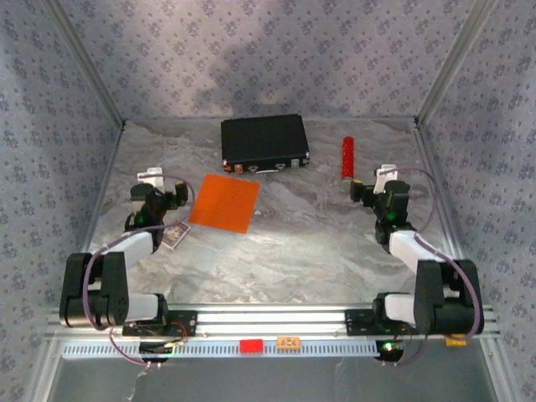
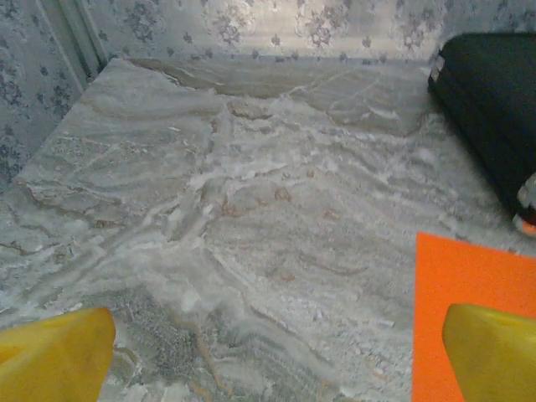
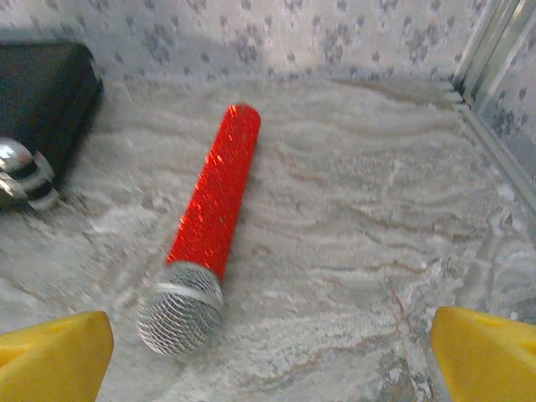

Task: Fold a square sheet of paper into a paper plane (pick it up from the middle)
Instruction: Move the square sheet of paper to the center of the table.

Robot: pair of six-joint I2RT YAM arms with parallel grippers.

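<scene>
orange paper sheet (image 1: 224,203) flat, black case (image 1: 265,141) behind

Marbled table (image 1: 335,243): orange paper sheet (image 1: 224,202), black case (image 1: 264,141), red microphone (image 1: 347,157).

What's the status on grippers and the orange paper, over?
Left gripper, right gripper open, empty. Orange sheet flat, unfolded, untouched. Microphone, black case clear of it.
</scene>
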